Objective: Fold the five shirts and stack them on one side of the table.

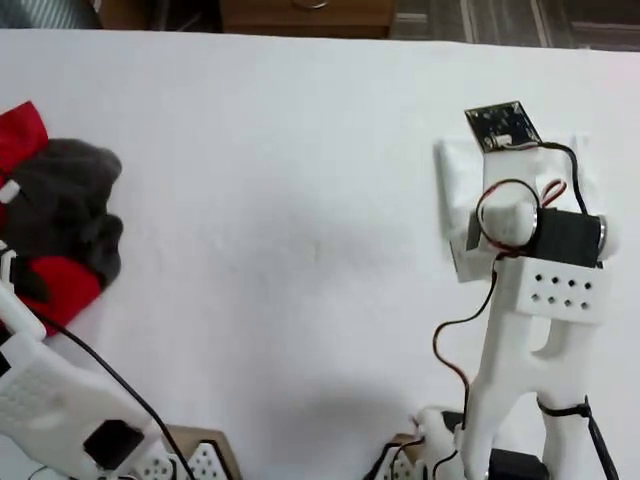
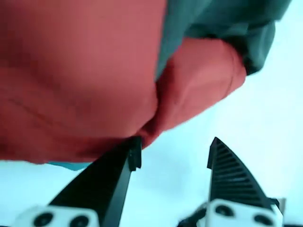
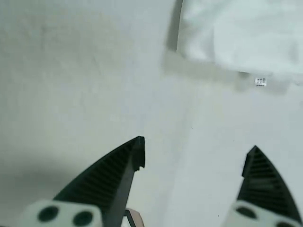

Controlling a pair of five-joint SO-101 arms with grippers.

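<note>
White matte tabletop point(image 1: 300, 150) covers nearly the whole high view. A brown wooden cabinet point(image 1: 305, 15) stands along its far edge.

High view:
- Crumpled pile at the table's left edge. A dark grey knit shirt point(image 1: 65, 205) lies on top of a red cotton shirt point(image 1: 20, 135), with red cloth showing both beyond it and on its near side.
- White plastic left arm point(image 1: 60, 400) at the near left corner, extended toward the pile.
- White folded shirt point(image 1: 455, 185) lies flat on the right side of the table, well apart from the pile.
- White plastic right arm point(image 1: 530, 330) stands over the folded shirt and covers much of it. A dark square circuit board point(image 1: 503, 125) sits at its far end.

Left wrist view:
- Left gripper point(image 2: 175, 142), black ribbed fingers spread apart and holding nothing. One fingertip is at the hem of the red cotton shirt point(image 2: 80, 80); whether it touches the hem cannot be told. The other fingertip is over bare table.
- Dark grey knit shirt point(image 2: 227, 19) overlaps the red one.
- Teal cloth strip point(image 2: 71, 165) shows at the red fabric's edge.

Right wrist view:
- Right gripper point(image 3: 196, 144), black ribbed fingers set wide and empty, above bare tabletop.
- White folded shirt point(image 3: 241, 33) lies ahead of the fingertips and apart from them.
- Small white label point(image 3: 260, 82) at the shirt's edge.
</note>
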